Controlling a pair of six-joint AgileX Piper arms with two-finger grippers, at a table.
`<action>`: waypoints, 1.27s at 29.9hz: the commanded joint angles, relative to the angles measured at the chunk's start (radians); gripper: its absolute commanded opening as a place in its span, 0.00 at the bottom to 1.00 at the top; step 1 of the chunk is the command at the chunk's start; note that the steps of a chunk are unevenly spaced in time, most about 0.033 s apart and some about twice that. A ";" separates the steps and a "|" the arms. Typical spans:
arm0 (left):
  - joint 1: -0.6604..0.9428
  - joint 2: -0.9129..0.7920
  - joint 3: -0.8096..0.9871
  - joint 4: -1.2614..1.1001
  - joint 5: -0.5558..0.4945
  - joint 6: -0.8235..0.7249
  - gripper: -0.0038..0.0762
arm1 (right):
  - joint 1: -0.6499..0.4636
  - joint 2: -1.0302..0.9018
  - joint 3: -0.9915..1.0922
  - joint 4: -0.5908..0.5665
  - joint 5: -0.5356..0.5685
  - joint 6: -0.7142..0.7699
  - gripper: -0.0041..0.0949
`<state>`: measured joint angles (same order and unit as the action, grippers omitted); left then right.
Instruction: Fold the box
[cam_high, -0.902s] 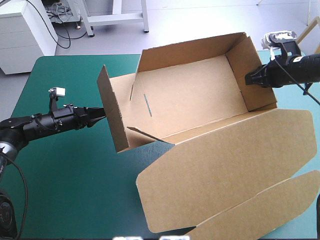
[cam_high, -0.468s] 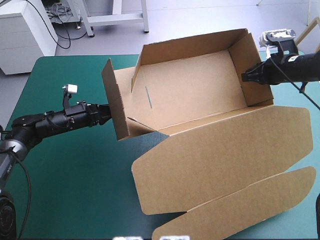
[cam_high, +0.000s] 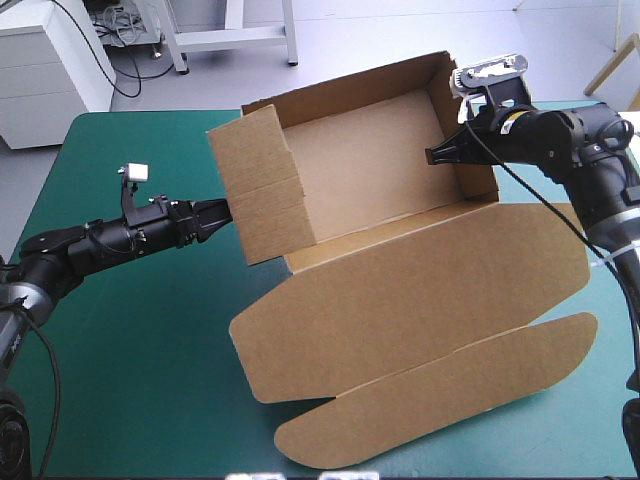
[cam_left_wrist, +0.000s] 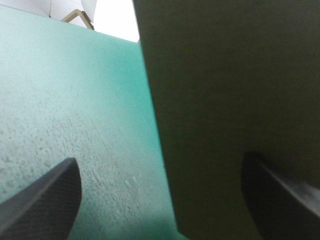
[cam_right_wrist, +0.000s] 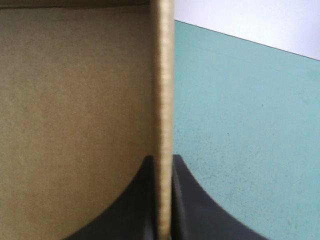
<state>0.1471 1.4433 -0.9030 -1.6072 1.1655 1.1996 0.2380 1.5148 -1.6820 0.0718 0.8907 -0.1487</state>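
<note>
The brown box (cam_high: 370, 170) stands as an open tray in the middle of the table, with its lid (cam_high: 420, 290) lying flat toward the front and a long rounded flap (cam_high: 440, 395) at the lid's front edge. The box's left wall (cam_high: 265, 185) leans inward. My left gripper (cam_high: 222, 212) is open at that wall's outer face; in the left wrist view the wall (cam_left_wrist: 230, 90) fills the space just ahead of the left gripper (cam_left_wrist: 160, 200). My right gripper (cam_high: 437, 155) is shut on the top edge of the right wall (cam_right_wrist: 163, 100), which runs between its fingers at the right gripper (cam_right_wrist: 162, 200).
Bare teal-green cover (cam_high: 130, 330) stretches left and front-left of the box. The flat lid and its flap reach close to the table's front and right edges. Bare teal-green cover (cam_right_wrist: 240, 125) also shows outside the right wall.
The whole box has slid and turned to the left. Its left wall has swung inward over the box. My right gripper has moved left with the right wall; the left gripper has moved up and a little to the right.
</note>
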 joint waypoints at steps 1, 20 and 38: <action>-0.006 -0.052 -0.035 -0.092 0.136 0.010 0.82 | 0.030 -0.043 -0.025 -0.045 -0.100 0.054 0.03; -0.142 -0.053 -0.075 -0.158 0.134 0.080 0.82 | 0.060 -0.043 -0.025 -0.072 -0.119 0.090 0.03; -0.350 -0.047 -0.486 0.652 -0.409 -0.639 0.82 | 0.060 -0.043 -0.025 -0.176 -0.180 0.168 0.03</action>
<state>-0.1211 1.4248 -1.2764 -1.1673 0.8579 0.7934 0.3000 1.5148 -1.6784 -0.0950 0.8095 -0.0151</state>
